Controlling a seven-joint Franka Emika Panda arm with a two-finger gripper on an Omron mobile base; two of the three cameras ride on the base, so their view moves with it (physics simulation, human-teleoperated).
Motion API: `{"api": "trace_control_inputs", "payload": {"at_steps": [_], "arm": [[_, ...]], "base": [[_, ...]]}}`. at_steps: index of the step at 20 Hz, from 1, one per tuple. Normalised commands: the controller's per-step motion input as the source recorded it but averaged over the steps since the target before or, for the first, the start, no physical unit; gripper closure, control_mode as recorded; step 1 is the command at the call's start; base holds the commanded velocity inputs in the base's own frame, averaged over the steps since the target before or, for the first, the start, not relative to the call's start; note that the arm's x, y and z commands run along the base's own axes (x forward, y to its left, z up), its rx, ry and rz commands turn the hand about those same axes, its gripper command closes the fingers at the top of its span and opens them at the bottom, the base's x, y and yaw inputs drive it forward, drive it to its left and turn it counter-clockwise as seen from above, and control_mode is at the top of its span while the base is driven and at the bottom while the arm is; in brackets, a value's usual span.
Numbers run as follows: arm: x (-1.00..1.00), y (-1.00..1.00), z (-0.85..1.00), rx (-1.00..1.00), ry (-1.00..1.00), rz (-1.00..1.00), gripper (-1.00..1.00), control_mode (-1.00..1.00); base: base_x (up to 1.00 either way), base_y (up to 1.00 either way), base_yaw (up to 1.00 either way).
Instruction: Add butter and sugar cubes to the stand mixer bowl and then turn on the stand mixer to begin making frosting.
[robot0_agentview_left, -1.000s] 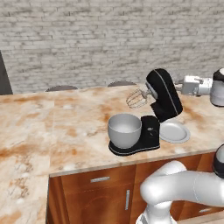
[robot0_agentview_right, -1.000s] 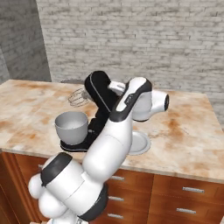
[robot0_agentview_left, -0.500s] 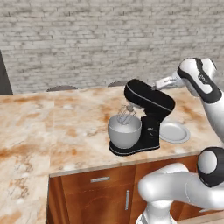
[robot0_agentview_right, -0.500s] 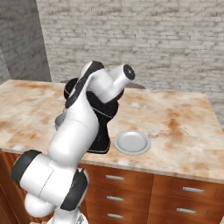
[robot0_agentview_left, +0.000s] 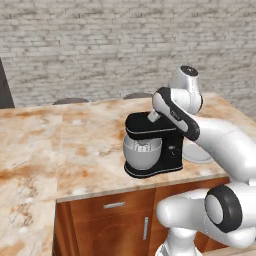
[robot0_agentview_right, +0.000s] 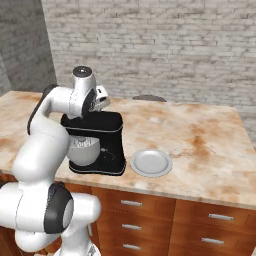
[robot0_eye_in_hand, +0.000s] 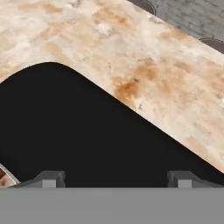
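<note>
Left base view: mixer (robot0_agentview_left: 152, 144) near the counter's (robot0_agentview_left: 60, 150) front edge, head down over the bowl (robot0_agentview_left: 142, 152), a placement that suits running it.
Bowl: seated on the black base, under the head; contents too small to tell, butter not made out.
Arm: elbow low, forearm rising to the wrist above the head.
Right base view: gripper (robot0_agentview_right: 101, 98) at the head's upper back, probably touching it.
Plate (robot0_agentview_right: 151, 162): just right of the mixer, apart from it.
Hand view: fingertips (robot0_eye_in_hand: 49, 178) set wide apart, nothing between them, over the head's glossy black top.
Judgement: pose suits pressing the head down or reaching for a control.
</note>
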Motion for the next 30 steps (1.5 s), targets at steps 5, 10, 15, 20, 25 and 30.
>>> {"api": "trace_control_inputs", "payload": {"at_steps": [5, 10, 15, 20, 25, 30], "arm": [[-0.06, 0.25, -1.0, -0.44, 0.2, -0.07, -1.0, -1.0], [-0.16, -0.17, -0.86, -0.16, 0.19, -0.14, -1.0, -1.0], [-0.99, -0.88, 0.06, 0.15, -0.14, -0.16, -1.0, -1.0], [-1.0, -0.64, 0.12, 0.16, -0.27, -0.18, -1.0, -1.0], [-0.81, -0.18, 0.0, 0.04, -0.18, -0.35, -1.0, -1.0], [-0.03, 0.0, -0.25, 0.0, 0.0, -0.45, -1.0, -1.0]], "base": [[0.0, 0.0, 0.0], [0.0, 0.0, 0.0], [0.0, 0.0, 0.0], [0.0, 0.0, 0.0], [0.0, 0.0, 0.0], [0.0, 0.0, 0.0]]}}
